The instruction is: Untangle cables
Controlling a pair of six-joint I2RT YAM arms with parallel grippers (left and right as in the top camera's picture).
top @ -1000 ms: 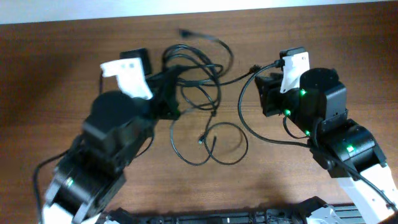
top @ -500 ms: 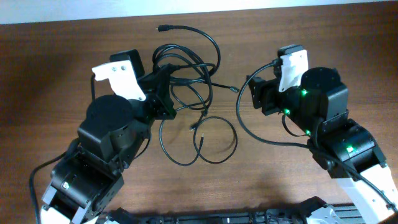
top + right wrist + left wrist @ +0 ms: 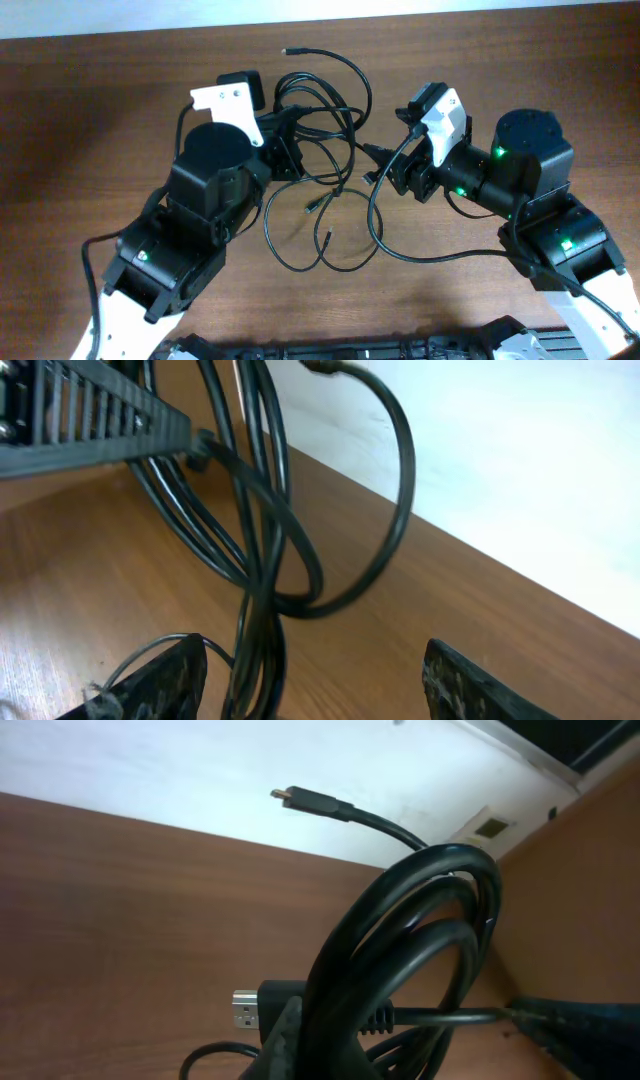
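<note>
The cables (image 3: 330,108) are a tangle of glossy black loops held up above the brown table at top centre. One small plug end (image 3: 287,50) points left at the far edge. A thin loop (image 3: 268,222) trails toward the front. My left gripper (image 3: 283,152) is shut on the left side of the bundle. In the left wrist view (image 3: 300,1045) the thick loops (image 3: 420,910) rise from the finger, beside a metal-tipped plug (image 3: 243,1010). My right gripper (image 3: 383,172) is open at the bundle's right side. In the right wrist view (image 3: 310,680) cable strands (image 3: 262,630) hang near its left finger.
A thicker black wire (image 3: 385,235) fixed to the right arm loops over the table in front of the right gripper. The white wall edge (image 3: 450,8) runs along the table's far side. The left arm's gripper body (image 3: 80,410) shows in the right wrist view, top left.
My left arm has moved only a little, with the bundle still held. My right gripper has turned left and come in against the bundle's right side.
</note>
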